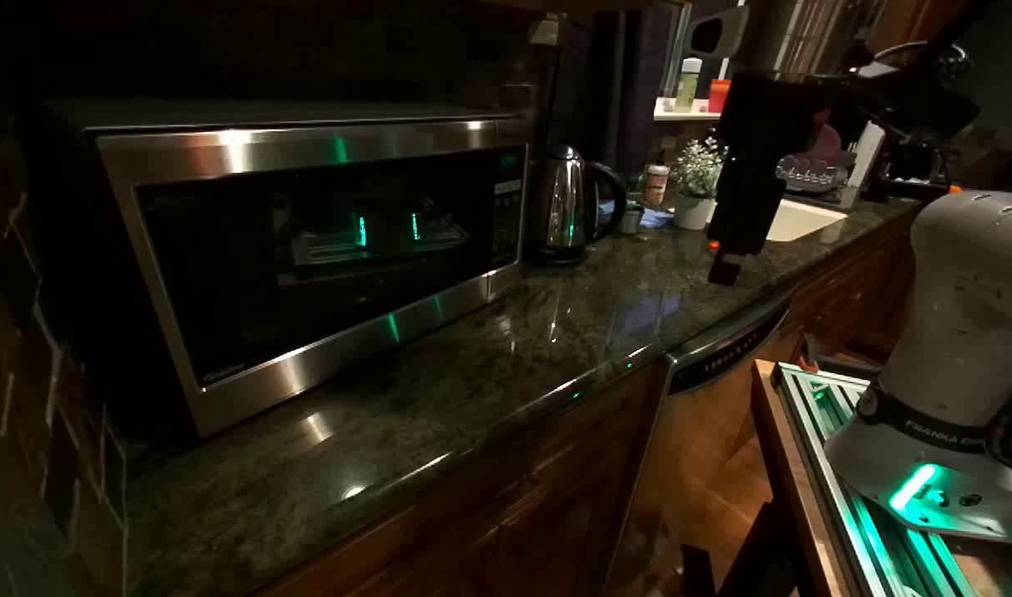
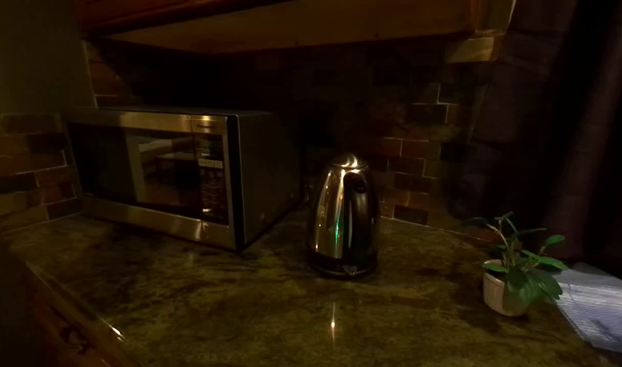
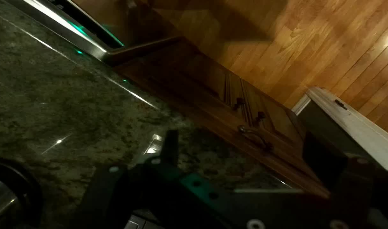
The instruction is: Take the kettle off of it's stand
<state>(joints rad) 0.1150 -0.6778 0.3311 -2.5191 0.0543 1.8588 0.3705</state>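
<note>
The shiny steel kettle (image 1: 564, 203) stands upright on the counter beside the microwave, its dark loop handle toward the sink side. In an exterior view the kettle (image 2: 327, 219) faces the camera with its handle, and a dark base (image 2: 344, 266) sits under it. In the wrist view only part of the kettle (image 3: 1, 197) and its handle shows at the lower left. My gripper (image 1: 726, 269) points down over the counter, apart from the kettle on its handle side. In the wrist view the gripper (image 3: 243, 149) has its fingers wide apart with nothing between them.
A big steel-fronted microwave (image 1: 323, 240) stands close beside the kettle. A potted plant (image 2: 504, 295) and a cloth (image 2: 601, 311) are on the kettle's handle side. Another plant (image 1: 697, 178) stands behind my gripper. The counter's front edge (image 3: 130, 90) runs above cabinets and a dishwasher.
</note>
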